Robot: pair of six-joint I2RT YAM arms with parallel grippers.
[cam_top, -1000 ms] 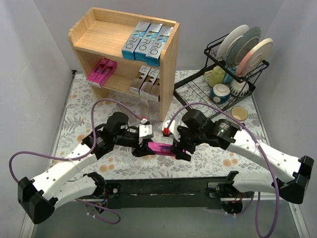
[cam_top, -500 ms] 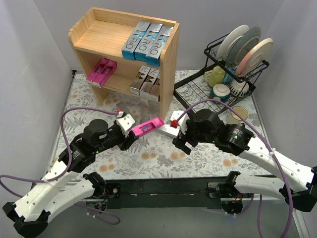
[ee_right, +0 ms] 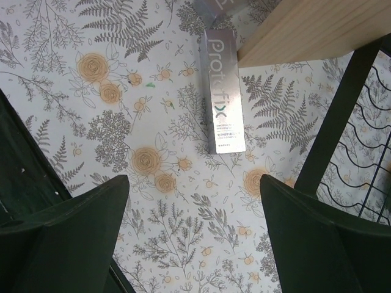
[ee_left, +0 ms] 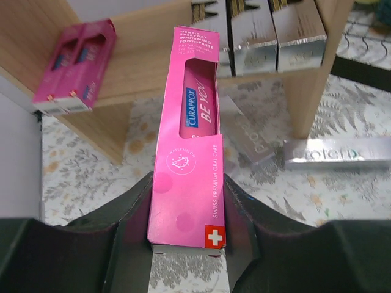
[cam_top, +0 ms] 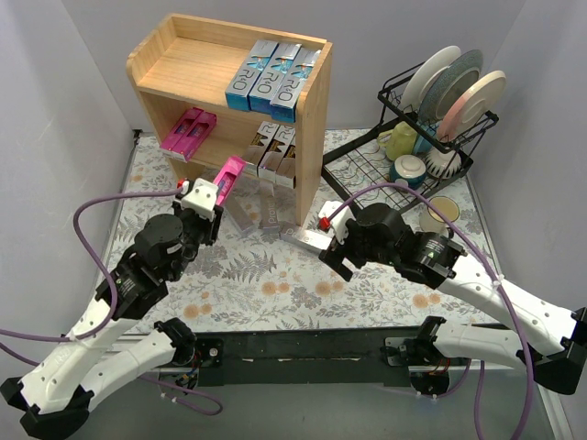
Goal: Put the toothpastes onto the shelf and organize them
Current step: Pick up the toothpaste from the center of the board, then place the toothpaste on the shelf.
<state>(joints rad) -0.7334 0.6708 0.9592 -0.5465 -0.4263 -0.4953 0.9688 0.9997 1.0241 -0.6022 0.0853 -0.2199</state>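
Handover done: pink box (ee_left: 189, 152) now in left gripper (ee_left: 186, 210) alone, clamped at its near end. Box swung from near middle of table (cam_top: 275, 293) up to front edge of shelf (cam_top: 312, 119) lower level. It points at gap between pink pair (cam_top: 188, 131) at left end and silver-black row (cam_top: 273, 151) at right end.

Right gripper (ee_right: 195, 201) has let go: jaws wide, empty, above silver box (ee_right: 223, 104) lying on table by shelf's right front corner.

Likely next: slide pink box in beside pink pair. Silver box still to be shelved.

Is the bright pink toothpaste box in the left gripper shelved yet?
No: the left gripper holds the pink box, angled toward the wooden shelf.
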